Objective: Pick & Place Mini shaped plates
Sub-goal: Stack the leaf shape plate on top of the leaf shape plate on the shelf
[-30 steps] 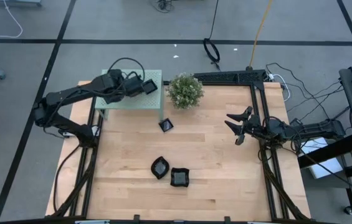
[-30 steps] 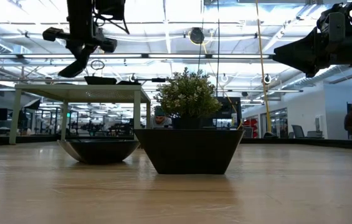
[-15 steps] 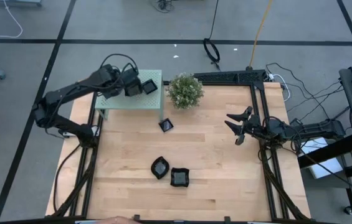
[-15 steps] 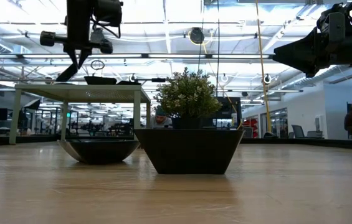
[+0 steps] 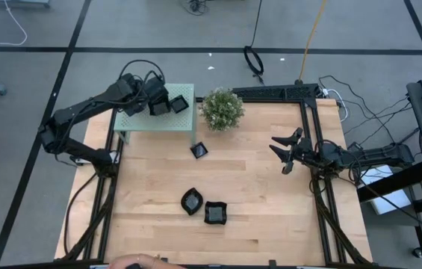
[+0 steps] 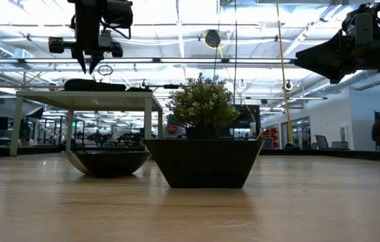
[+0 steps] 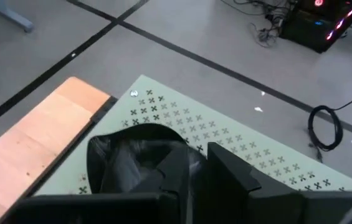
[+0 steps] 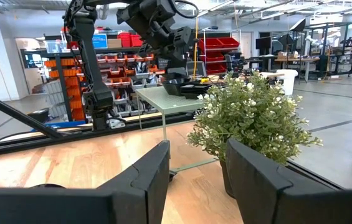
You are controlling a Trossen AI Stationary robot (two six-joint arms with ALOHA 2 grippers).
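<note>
Hiding part of a black plate (image 7: pixel 126 155), left gripper (image 7: pixel 197 180), grip state unclear.

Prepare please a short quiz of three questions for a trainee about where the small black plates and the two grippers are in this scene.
1. True or false: the left gripper is above the small green table.
2. How many black plates lie directly on the wooden tabletop?
3. Which stands beside the green table? A. potted plant B. red box C. white bottle

Key:
1. True.
2. Three: a tilted square plate, a wavy plate, a square plate.
3. A.
</note>
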